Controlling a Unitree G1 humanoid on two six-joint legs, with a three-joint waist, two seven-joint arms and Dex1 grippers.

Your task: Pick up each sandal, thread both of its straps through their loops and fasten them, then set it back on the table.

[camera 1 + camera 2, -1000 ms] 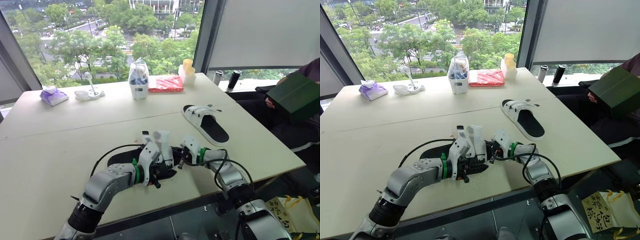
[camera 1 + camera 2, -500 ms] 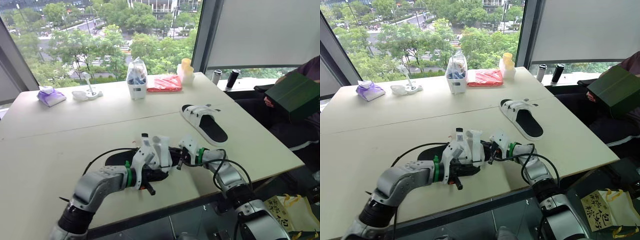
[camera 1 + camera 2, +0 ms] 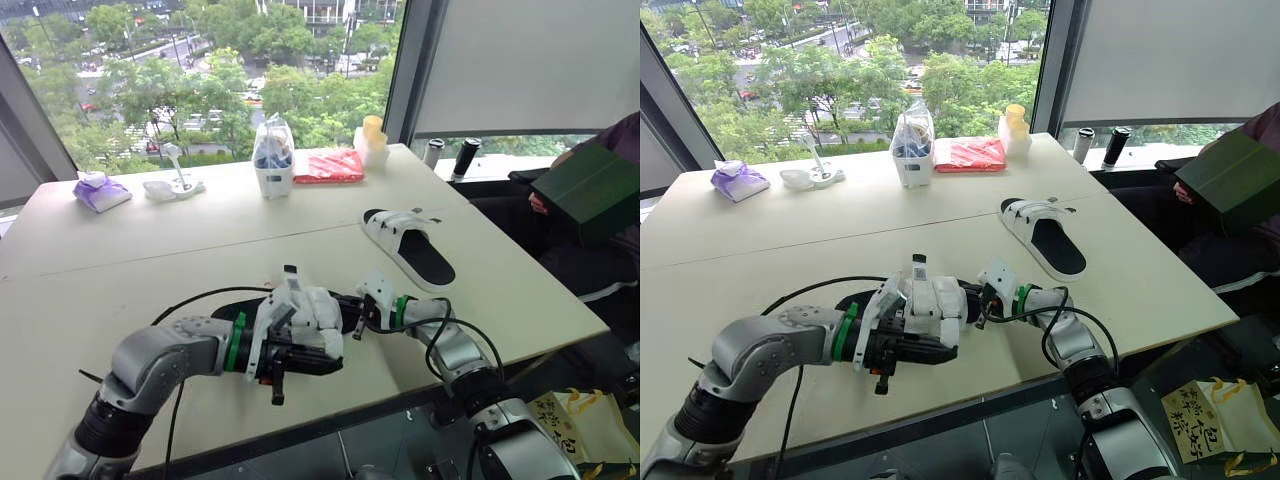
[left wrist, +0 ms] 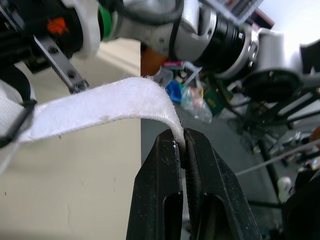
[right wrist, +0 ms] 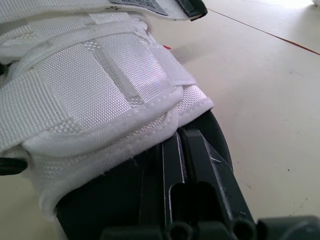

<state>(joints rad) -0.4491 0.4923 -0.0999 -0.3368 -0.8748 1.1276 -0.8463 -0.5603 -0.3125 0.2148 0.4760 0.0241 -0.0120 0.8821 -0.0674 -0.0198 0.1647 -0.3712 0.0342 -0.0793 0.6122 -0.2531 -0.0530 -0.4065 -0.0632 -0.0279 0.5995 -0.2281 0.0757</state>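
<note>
Trees (image 3: 200,90) fill the window behind the beige table (image 3: 120,270), which carries both sandals. Since half a second ago we see the left arm (image 3: 160,360) swung out toward nine o'clock. The white strap (image 4: 100,107) stood upright then and is now pulled over toward the left gripper (image 4: 182,145).

Our left wrist view adds what the head views hide: that gripper is clamped on the strap's very tip. Our right wrist view shows the right gripper (image 5: 177,137) pinched shut at the edge of the near sandal (image 5: 100,85), where white upper meets black sole.

We find this sandal in the table's near half, the left gripper above its near side and the right at three. The second sandal (image 3: 412,245) lies flat at one o'clock, well apart.
</note>
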